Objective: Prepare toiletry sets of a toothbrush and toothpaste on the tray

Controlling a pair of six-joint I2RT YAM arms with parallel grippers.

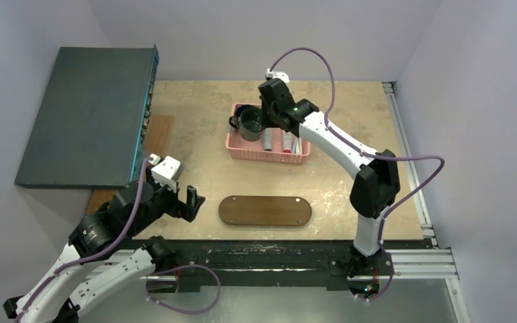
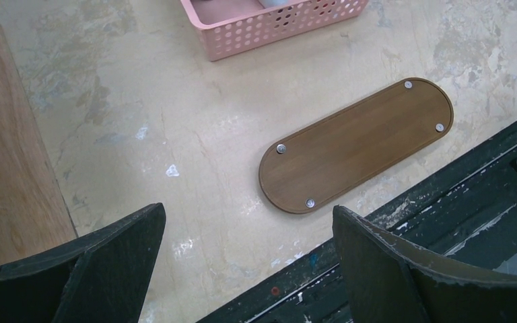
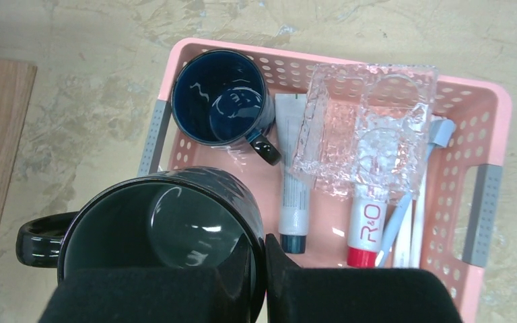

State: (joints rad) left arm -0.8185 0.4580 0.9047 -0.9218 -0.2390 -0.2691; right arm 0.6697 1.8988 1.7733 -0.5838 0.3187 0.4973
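The tray (image 1: 264,210) (image 2: 357,145), a dark brown oval board, lies bare near the table's front edge. Two toothpaste tubes lie in the pink basket (image 3: 488,134) (image 1: 269,153), one with a dark cap (image 3: 293,202) and one with a red cap (image 3: 365,229). Beside them lie a pale blue toothbrush (image 3: 404,215) and a white one (image 3: 419,222). A clear plastic holder (image 3: 367,134) partly covers them. My right gripper (image 3: 262,252) (image 1: 264,118) is shut on the rim of a dark mug (image 3: 161,229), held over the basket's left end. My left gripper (image 2: 249,222) (image 1: 192,202) hangs open and empty left of the tray.
A second dark blue mug (image 3: 219,97) stands in the basket's corner. A large dark grey box (image 1: 87,114) sits at the far left, with a wooden board (image 2: 7,155) beside it. The table's black front rail (image 2: 444,202) runs just below the tray.
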